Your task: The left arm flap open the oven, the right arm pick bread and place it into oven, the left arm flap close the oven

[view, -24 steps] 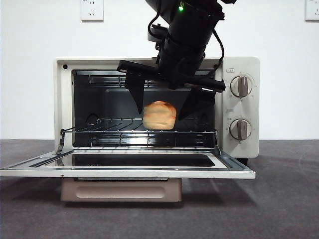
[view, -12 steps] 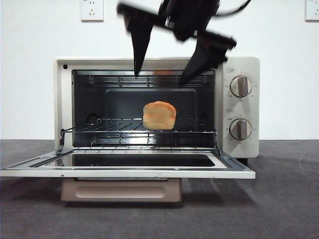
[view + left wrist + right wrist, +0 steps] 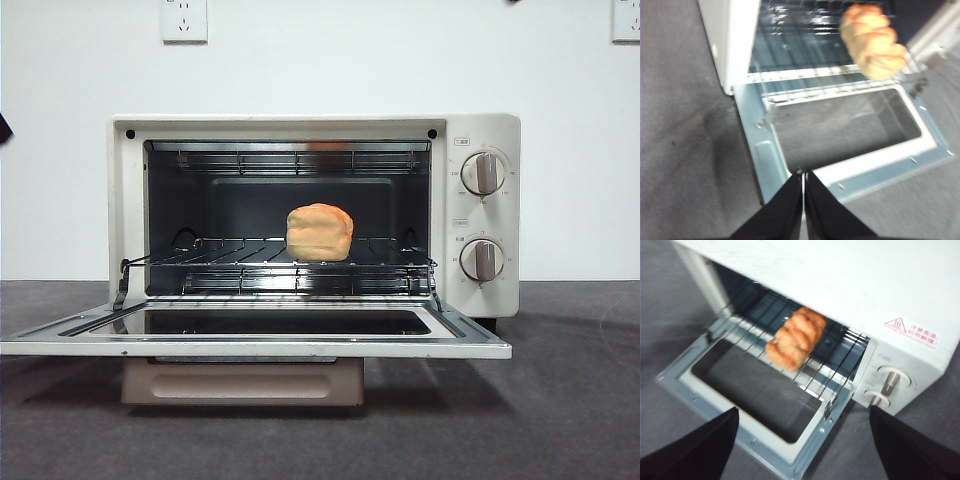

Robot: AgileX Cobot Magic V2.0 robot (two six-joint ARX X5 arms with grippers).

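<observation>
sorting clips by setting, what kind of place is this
Probably a lab or test bench, not a real kitchen: a toaster oven with bread inside stands alone on a dark grey table against a bare white wall with power sockets.

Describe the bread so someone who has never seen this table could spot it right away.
Find the cream-white boxy toaster oven with its glass door folded down flat. Inside, on the wire rack, sits a lumpy golden-brown bread loaf. It is the only warm-coloured, soft-looking thing among dark walls and metal bars.
</observation>
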